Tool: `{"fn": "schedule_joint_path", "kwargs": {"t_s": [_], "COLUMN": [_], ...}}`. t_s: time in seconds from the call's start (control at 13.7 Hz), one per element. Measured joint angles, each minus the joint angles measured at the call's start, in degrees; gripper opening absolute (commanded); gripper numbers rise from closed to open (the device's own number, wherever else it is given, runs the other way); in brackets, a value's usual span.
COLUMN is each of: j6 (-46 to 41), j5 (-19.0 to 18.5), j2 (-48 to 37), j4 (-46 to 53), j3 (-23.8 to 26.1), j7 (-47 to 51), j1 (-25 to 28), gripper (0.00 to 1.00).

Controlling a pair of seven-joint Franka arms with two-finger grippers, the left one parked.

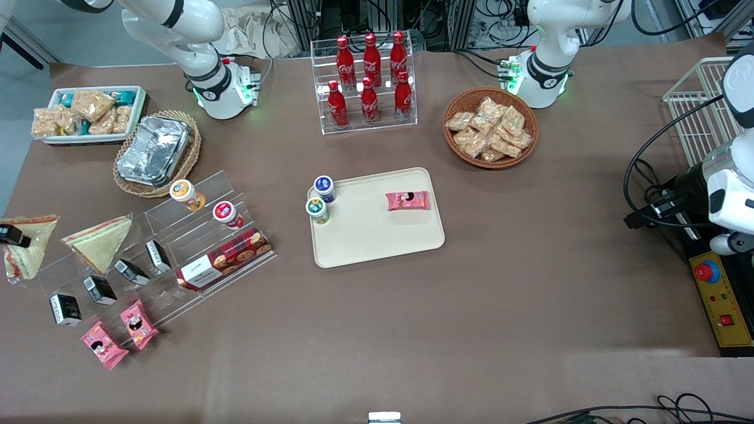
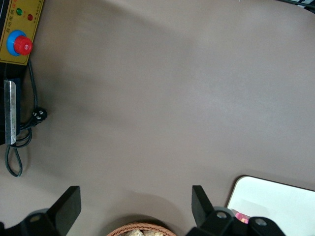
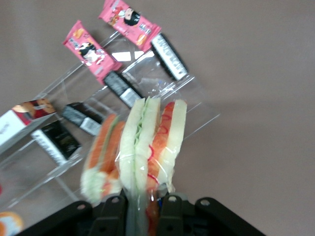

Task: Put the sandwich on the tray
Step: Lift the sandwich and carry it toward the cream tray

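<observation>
The sandwich [image 1: 32, 250] is a clear-wrapped wedge with pale bread and red-orange filling, at the working arm's end of the table, beside the acrylic stand [image 1: 147, 259]. My right gripper [image 1: 10, 235] is shut on its wrapped edge. In the right wrist view the sandwich [image 3: 155, 140] sticks out from between the fingers of the gripper [image 3: 141, 209]. A second wedge [image 1: 100, 241] with a greenish-tan face leans on the stand. The cream tray [image 1: 377, 241] lies in the middle of the table, well away from the gripper; its corner shows in the left wrist view [image 2: 275, 201].
The tray holds two small cups [image 1: 321, 200] and a pink snack packet [image 1: 407, 201]. The stand carries black cartons, a biscuit box [image 1: 227, 259] and cups; pink packets [image 1: 118, 333] lie in front of it. A foil container [image 1: 153, 150], a cola rack [image 1: 368, 82] and a snack basket [image 1: 490, 128] stand farther from the camera.
</observation>
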Motion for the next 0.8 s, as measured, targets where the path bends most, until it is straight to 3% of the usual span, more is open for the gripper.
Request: {"fn": "schedule_joint_path", "kwargs": {"t_s": [0.44, 0.8], "j6": [-9.3, -9.6], "j5": [-0.6, -0.1], "j2": [-2.2, -2.2], "j4": [3.3, 3.9], "j3": [0.5, 1.0], "j7": [27.4, 53.5], "j1": [13.1, 25.6], "gripper": [0.0, 0.0]}}
